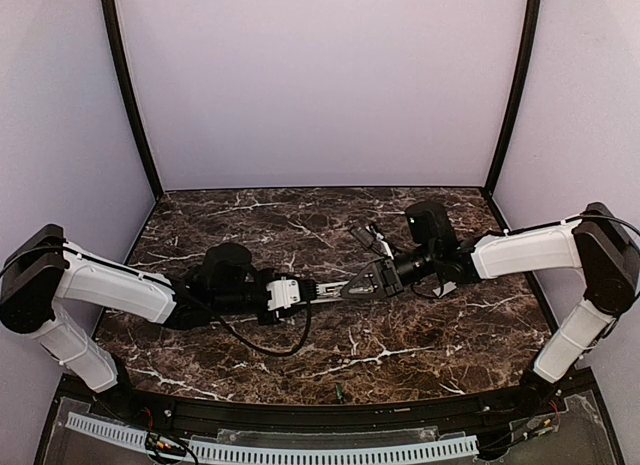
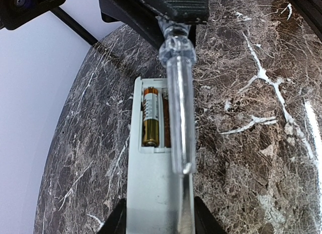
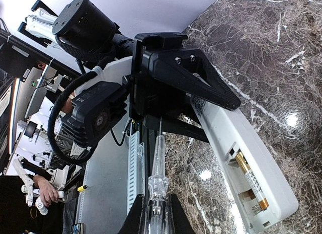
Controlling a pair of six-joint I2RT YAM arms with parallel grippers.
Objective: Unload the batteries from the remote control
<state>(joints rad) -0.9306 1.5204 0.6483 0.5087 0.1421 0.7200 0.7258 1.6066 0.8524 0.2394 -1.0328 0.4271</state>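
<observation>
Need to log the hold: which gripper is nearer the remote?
Left. The left gripper clamps one end of the remote; the right gripper sits beyond its open battery end, holding a clear screwdriver that extends along it.

remote control (image 2: 151, 193): light grey
batteries (image 2: 150, 118): gold and black
tool (image 2: 180, 108): clear, see-through
table (image 2: 251, 143): dark brown marble, white veins

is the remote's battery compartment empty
No, in the left wrist view a gold-and-black battery lies in the open compartment of the remote control.
</observation>
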